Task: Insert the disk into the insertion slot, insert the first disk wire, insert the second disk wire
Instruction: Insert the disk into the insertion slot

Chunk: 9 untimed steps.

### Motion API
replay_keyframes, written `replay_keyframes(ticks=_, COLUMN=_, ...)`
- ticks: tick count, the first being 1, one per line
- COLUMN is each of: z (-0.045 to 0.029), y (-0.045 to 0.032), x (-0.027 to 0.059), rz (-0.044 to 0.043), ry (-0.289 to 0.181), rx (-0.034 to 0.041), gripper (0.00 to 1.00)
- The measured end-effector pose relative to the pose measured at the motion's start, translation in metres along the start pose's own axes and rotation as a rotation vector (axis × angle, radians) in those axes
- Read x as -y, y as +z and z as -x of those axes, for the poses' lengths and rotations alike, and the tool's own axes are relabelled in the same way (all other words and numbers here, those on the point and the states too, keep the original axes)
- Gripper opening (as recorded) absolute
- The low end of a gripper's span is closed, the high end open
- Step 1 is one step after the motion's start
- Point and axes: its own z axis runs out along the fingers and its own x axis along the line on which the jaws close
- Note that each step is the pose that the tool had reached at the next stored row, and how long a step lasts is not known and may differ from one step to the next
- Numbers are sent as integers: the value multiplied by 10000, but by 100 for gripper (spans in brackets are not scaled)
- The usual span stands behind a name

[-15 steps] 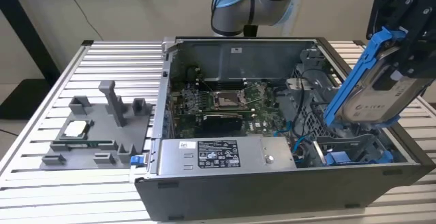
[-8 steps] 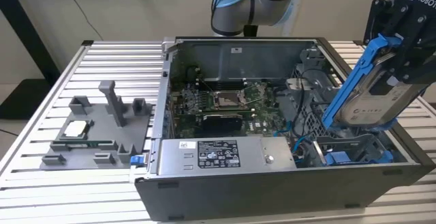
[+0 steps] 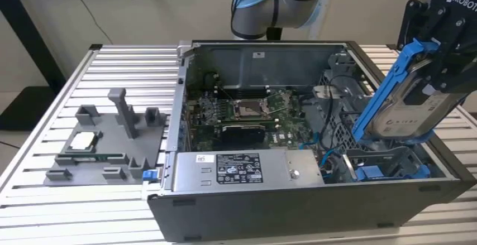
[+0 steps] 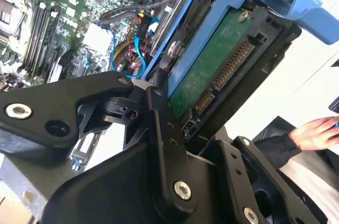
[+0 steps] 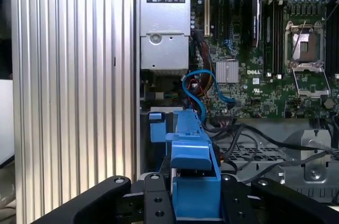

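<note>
The disk, silver-grey with a white label in a bright blue carrier, hangs tilted above the case's corner on the exterior view's right. My black gripper is shut on its upper end. The lower end of the disk points down at the insertion slot, a grey drive cage with blue parts at its bottom. The second wrist view shows the disk's green board and connector between the fingers. The blue carrier sits in the gripper. Blue disk wires curl beside the cage.
The open computer case holds a motherboard and a silver power supply. A grey fixture with small parts stands on the slatted aluminium table at the exterior view's left. A person's hand is in the background of the second wrist view.
</note>
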Motion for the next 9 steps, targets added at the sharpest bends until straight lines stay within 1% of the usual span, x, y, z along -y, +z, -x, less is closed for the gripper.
replay_keyframes(ticks=2, z=0, y=16, x=1, rz=0, ry=0, rx=1, gripper=33)
replay_keyframes(ticks=9, z=-24, y=31, x=1, rz=0, ry=0, rx=3, gripper=33)
